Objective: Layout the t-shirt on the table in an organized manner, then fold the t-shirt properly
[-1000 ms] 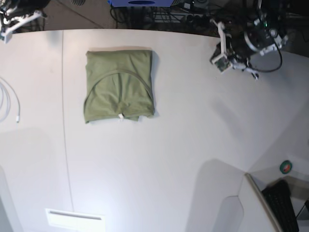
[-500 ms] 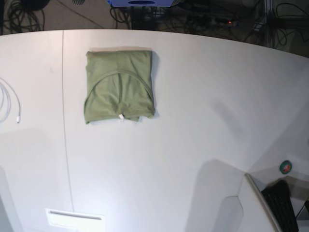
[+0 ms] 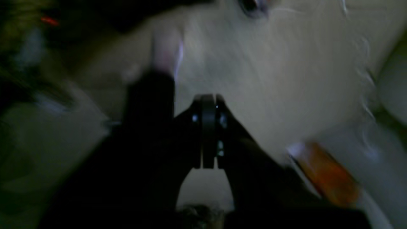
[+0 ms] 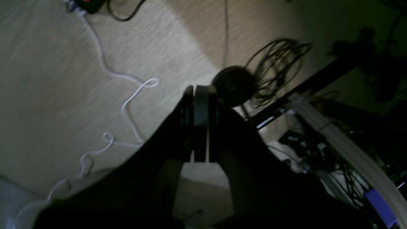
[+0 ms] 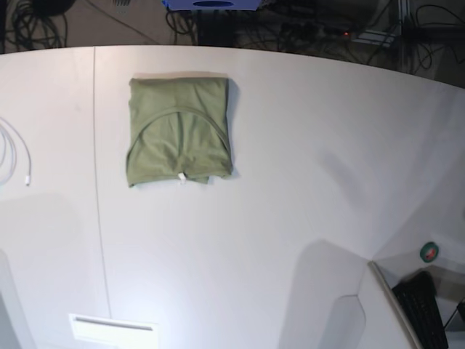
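The olive-green t-shirt (image 5: pixel 179 130) lies folded into a neat rectangle on the white table (image 5: pixel 290 182), toward the far left, with its round neckline and a small white tag facing the near side. Neither arm shows in the base view. In the left wrist view my left gripper (image 3: pixel 208 100) is shut with nothing between its fingers, over a blurred pale floor. In the right wrist view my right gripper (image 4: pixel 200 90) is also shut and empty, above carpet and cables off the table. The t-shirt shows in neither wrist view.
A white cable (image 5: pixel 18 156) lies at the table's left edge. A thin dark seam (image 5: pixel 96 182) runs down the table left of the shirt. A white slotted plate (image 5: pixel 112 327) sits at the near edge. A green tape roll (image 5: pixel 430 251) and keyboard (image 5: pixel 425 309) sit near right.
A second ago both arms showed at the far corners of the base view. They have drawn back out of that view. The t-shirt has not moved.
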